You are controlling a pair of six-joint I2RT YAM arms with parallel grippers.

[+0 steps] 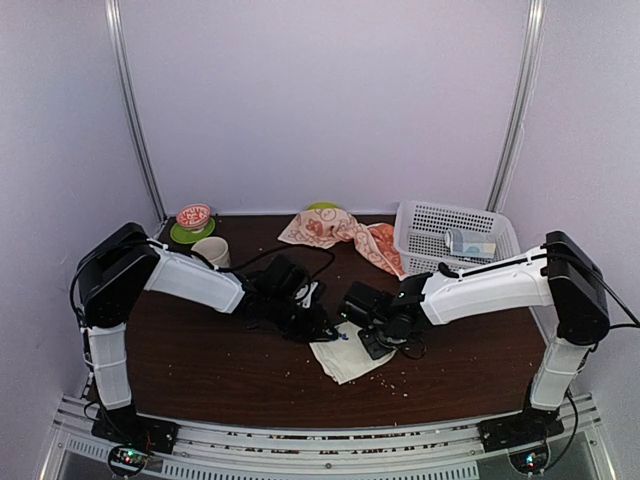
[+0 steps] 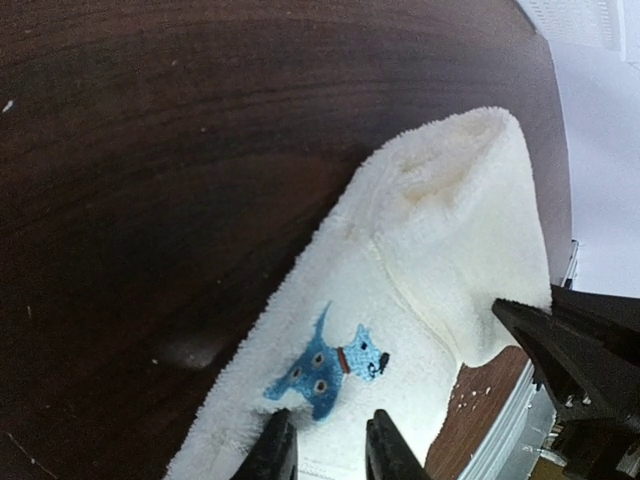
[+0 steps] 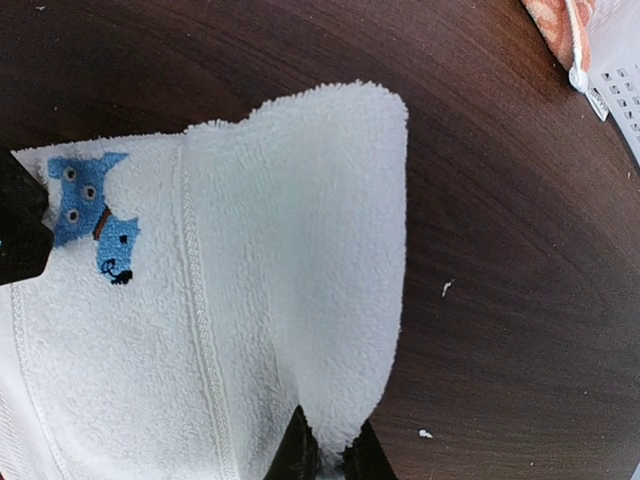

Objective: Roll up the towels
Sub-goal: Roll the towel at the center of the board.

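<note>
White towel (image 1: 347,360) mid-table (image 1: 200,370), blue dog patch (image 3: 92,215) up, one side folded over. My right gripper (image 3: 330,455) pinches fold at towel's 2 o'clock. My left gripper (image 2: 328,455) narrow, nipping edge by dog at 11. Orange towel (image 1: 340,232) at 12, basket (image 1: 455,235) at 2.

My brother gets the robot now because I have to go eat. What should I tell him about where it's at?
Left gripper: closing on the white towel at the edge near the blue dog.
Right gripper: shut on a raised fold of the same towel.
White towel: mid-table, one side lifted over, not rolled yet.
Orange towel: crumpled at the back beside the basket, untouched.
To do: roll both towels.
</note>
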